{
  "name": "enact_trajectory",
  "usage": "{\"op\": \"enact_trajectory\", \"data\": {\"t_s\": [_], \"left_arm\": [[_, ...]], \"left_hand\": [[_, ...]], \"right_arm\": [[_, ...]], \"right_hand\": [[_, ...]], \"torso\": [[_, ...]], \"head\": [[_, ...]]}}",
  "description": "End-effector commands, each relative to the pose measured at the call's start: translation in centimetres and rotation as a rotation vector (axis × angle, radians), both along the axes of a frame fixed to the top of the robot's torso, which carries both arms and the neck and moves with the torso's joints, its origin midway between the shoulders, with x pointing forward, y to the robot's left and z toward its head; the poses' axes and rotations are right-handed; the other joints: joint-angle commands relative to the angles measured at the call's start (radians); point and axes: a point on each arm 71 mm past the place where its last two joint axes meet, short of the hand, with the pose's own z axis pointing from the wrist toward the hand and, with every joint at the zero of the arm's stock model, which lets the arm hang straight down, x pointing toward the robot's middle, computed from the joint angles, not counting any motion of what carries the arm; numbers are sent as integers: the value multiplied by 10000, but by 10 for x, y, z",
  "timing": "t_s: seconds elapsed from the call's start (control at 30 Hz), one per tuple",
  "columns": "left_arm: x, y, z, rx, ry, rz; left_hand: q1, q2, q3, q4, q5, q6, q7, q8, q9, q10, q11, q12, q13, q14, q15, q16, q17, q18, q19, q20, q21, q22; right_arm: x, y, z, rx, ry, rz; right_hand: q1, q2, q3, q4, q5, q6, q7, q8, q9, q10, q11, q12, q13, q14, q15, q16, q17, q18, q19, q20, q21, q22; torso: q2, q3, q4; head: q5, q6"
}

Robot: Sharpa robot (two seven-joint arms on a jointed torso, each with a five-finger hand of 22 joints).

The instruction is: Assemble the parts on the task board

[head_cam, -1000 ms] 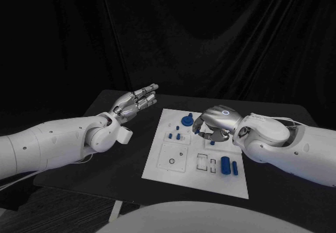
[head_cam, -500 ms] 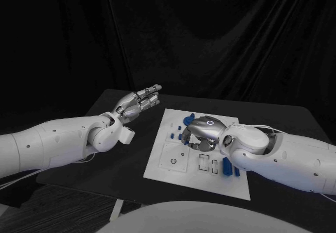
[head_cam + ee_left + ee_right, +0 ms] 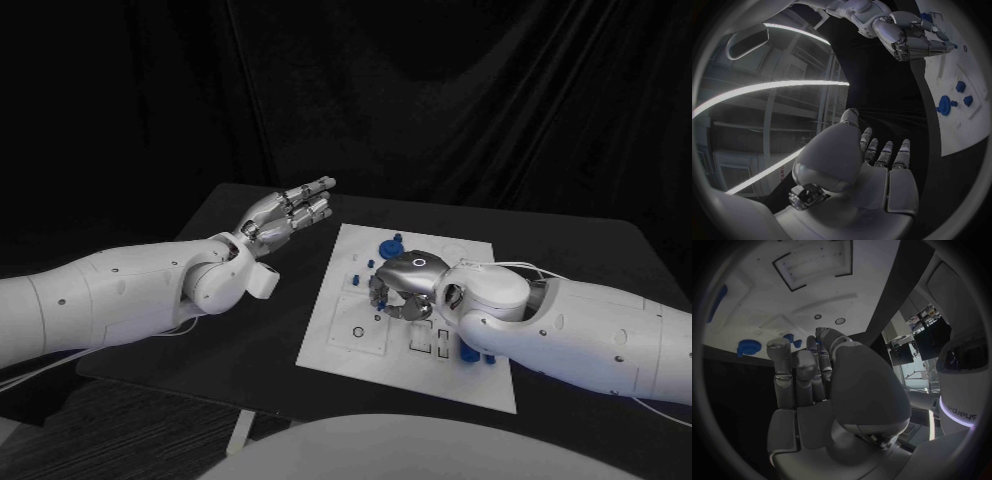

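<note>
Our two arms: chunky white shells, silver hands

We've got smooth, rounded casings dotted with small dark screws, thin pale cables trailing off both arms, segmented metallic fingers, and a glowing ring on the back of our right hand (image 3: 407, 284); left hand (image 3: 289, 213) matches.

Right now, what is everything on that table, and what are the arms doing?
Table: one, black, under everything.
Task board: one, white plate, middle of the table, with outlined recesses.
Round part: one, blue, at the board's far end.
Small parts: a few, blue, on the board's left half beside the right hand; exact number hard to tell.
Long parts: blue, near the board's right edge, partly hidden by the right arm.
Left hand: silver, fingers stretched out, holding nothing, raised left of the board.
Right hand: silver, fingers curled down over the board's middle; whether it holds a part cannot be told.
</note>
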Motion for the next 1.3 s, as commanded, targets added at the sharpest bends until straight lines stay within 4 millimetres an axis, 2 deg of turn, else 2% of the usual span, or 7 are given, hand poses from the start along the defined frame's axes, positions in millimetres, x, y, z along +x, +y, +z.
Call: {"op": "enact_trajectory", "data": {"t_s": [0.03, 0.17, 0.3, 0.77, 1.13, 1.3], "left_arm": [[0, -3, 1, -231, -39, -102], [0, -4, 0, -244, -42, -121], [0, -4, 0, -257, -28, -152], [0, -5, -2, -263, 34, -205], [0, -6, -4, -267, 68, -226], [0, -6, -5, -263, 84, -214]], "left_hand": [[124, 28, 258, -169, 210, -12, -10, -21, -19, -50, 118, 147, -10, 50, 84, 104, 51, -108, 115, 37, 60, 157], [128, 30, 261, -172, 212, -12, -8, -21, -19, -51, 117, 140, -11, 49, 85, 103, 50, -108, 115, 36, 60, 156], [128, 30, 261, -172, 212, -12, -8, -21, -19, -51, 117, 140, -11, 49, 85, 103, 50, -108, 115, 36, 60, 156], [154, 49, 288, -186, 222, 11, 18, -15, -16, -54, 105, 132, -14, 44, 87, 100, 48, -111, 112, 33, 57, 142], [179, 72, 319, -198, 230, -4, 42, -15, -18, -63, 94, 99, -19, 56, 90, 114, 53, -114, 110, 31, 54, 131], [183, 75, 323, -200, 231, -15, 44, -17, -20, -67, 90, 90, -21, 58, 91, 115, 53, -114, 114, 31, 56, 141]], "right_arm": [[1, 0, -5, -481, 186, -284], [1, 2, -7, -489, 201, -285], [2, 4, -8, -469, 200, -281], [1, 6, -16, -439, 268, -335], [-1, 8, -20, -449, 360, -290], [-1, 8, -21, -520, 411, -285]], "right_hand": [[-66, 257, 260, -145, -124, 383, 70, 247, 462, 649, -167, 45, 251, 11, 13, -207, -135, 201, -28, -17, -152, 942], [-62, 258, 261, -150, -130, 380, 71, 239, 460, 648, -167, 43, 253, 4, 14, -217, -146, 208, -45, -17, -192, 932], [-60, 259, 262, -152, -132, 379, 71, 236, 460, 649, -167, 43, 255, -3, 14, -228, -157, 211, -54, -17, -211, 928], [-50, 265, 266, -168, -138, 369, 74, 211, 454, 666, -169, 51, 269, -14, 15, -237, -163, 214, -71, -17, -238, 922], [-40, 266, 267, -183, -137, 367, 75, 194, 451, 684, -172, 62, 282, -20, 14, -243, -168, 215, -77, -18, -241, 921], [-37, 264, 266, -190, -137, 366, 75, 186, 450, 690, -173, 67, 288, -37, 13, -273, -203, 223, -96, -18, -285, 911]], "torso": [[12, 4, -6], [11, 2, -19], [-3, -6, -3], [20, 5, -8], [-2, 6, -17], [7, 4, -13]], "head": [[15, 0], [25, 0], [-3, 0], [-95, 0], [-16, 0], [-26, 0]]}}
